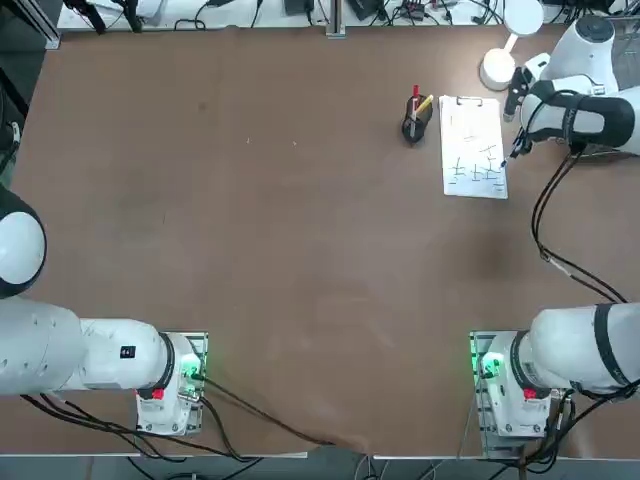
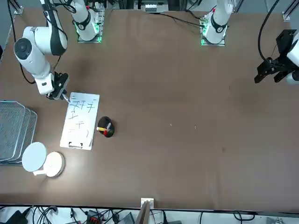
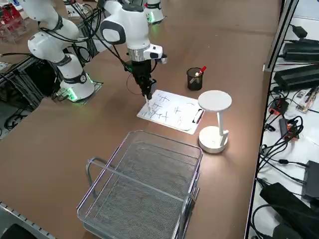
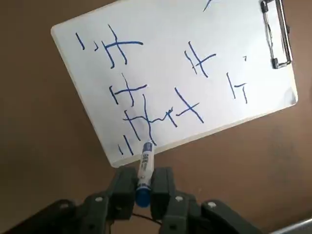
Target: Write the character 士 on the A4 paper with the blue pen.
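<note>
where wrist view looks, claw [image 4: 142, 187] pinches blue pen [image 4: 145, 168]

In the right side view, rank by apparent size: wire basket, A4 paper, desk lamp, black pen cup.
1. Wire basket, largest, though nearest the camera.
2. A4 paper.
3. Desk lamp.
4. Black pen cup, smallest.

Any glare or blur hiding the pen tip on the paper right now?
Right wrist view: sharp, evenly lit, blue pen tip legible at the paper edge, right gripper jaws shut on it. Top view: paper reads bright, strokes faint. Right side view: lamp casts no glare on the sheet.
</note>
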